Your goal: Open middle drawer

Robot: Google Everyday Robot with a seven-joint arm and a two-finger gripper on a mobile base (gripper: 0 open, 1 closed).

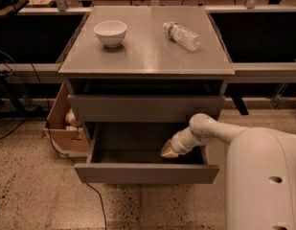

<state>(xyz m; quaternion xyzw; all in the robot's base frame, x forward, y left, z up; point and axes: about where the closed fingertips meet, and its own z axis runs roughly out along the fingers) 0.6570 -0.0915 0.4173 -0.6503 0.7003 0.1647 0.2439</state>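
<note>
The grey cabinet stands in the centre of the camera view. Its top drawer has a taller front and sits almost closed. Below it the middle drawer is pulled well out, its shallow inside showing empty. The bottom drawer is hidden under it. My gripper, at the end of the white arm that reaches in from the right, sits low inside the middle drawer at its right side, just behind the front panel.
A white bowl and a lying plastic bottle rest on the cabinet top. A cardboard box stands on the floor at the cabinet's left. A cable runs over the floor. My white body fills the lower right.
</note>
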